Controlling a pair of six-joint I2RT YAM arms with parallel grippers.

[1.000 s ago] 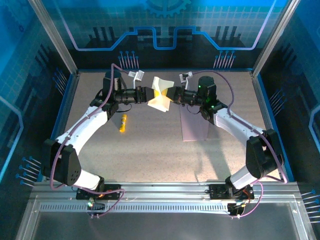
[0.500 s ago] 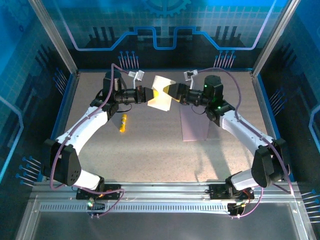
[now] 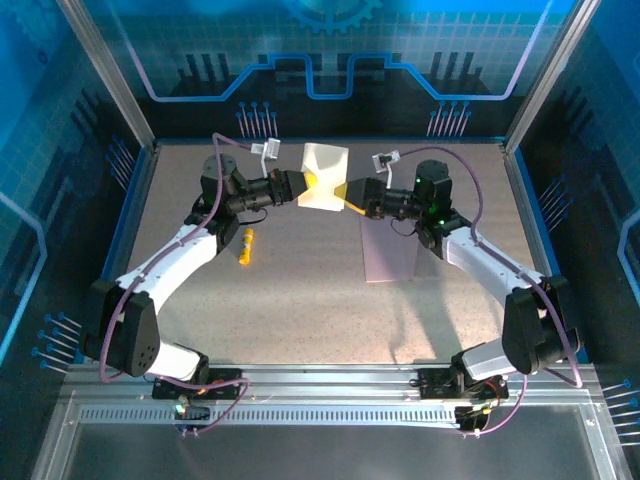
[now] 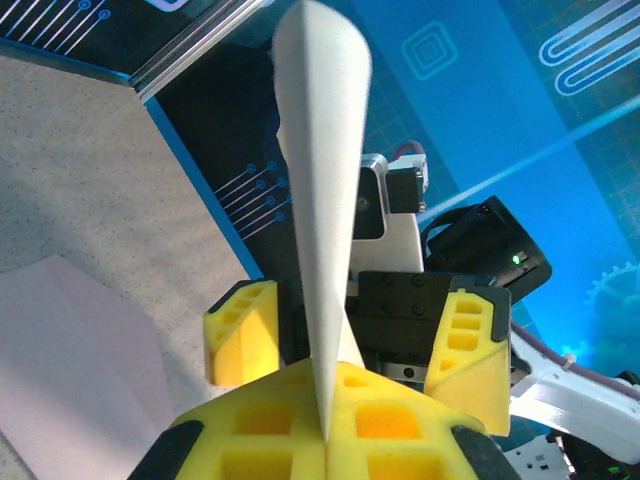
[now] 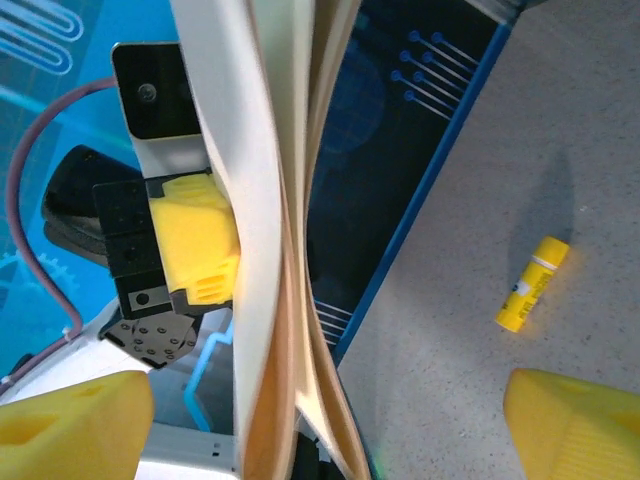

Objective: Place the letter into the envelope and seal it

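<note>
The tan letter (image 3: 323, 176) hangs folded in the air above the table's far middle, pinched at its left edge by my left gripper (image 3: 299, 188), which is shut on it. In the left wrist view the letter (image 4: 322, 190) rises edge-on from the closed yellow fingers (image 4: 270, 420). My right gripper (image 3: 352, 194) stands open at the letter's right edge. In the right wrist view the curled sheet (image 5: 262, 200) passes between its spread fingers (image 5: 75, 420), touching neither. The pale pink envelope (image 3: 388, 250) lies flat on the table under the right arm.
A small yellow stick (image 3: 245, 245) lies on the table left of centre, also seen in the right wrist view as the stick (image 5: 533, 284). A blue rim (image 3: 135, 205) and dark walls close the table in on three sides.
The right gripper opened, let go of the letter and drew back a little to the right. The left gripper closed on the letter and raised it slightly toward the back.
</note>
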